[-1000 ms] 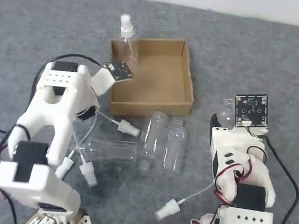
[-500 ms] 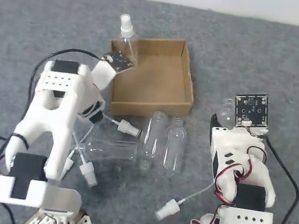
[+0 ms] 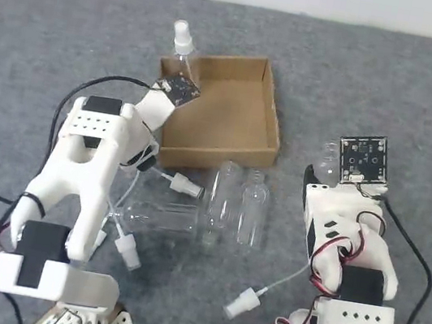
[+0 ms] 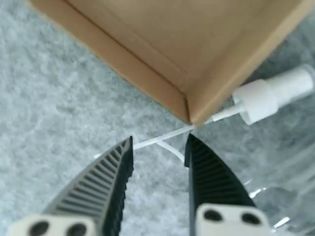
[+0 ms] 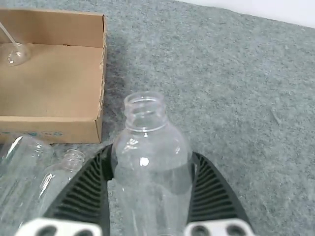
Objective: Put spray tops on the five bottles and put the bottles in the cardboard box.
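A bottle (image 5: 147, 142) is gripped upright by the right end effector (image 5: 150, 164) for a top; the left end effector (image 4: 158, 143) is spread apart, empty.

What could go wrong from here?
1. The open left gripper sits at a corner of the brown cardboard box, over the tube of a white plastic spray top; closing may pinch the tube or catch the box wall.
2. The right gripper holds a clear plastic bottle by its round body; it might twist or slip during capping.
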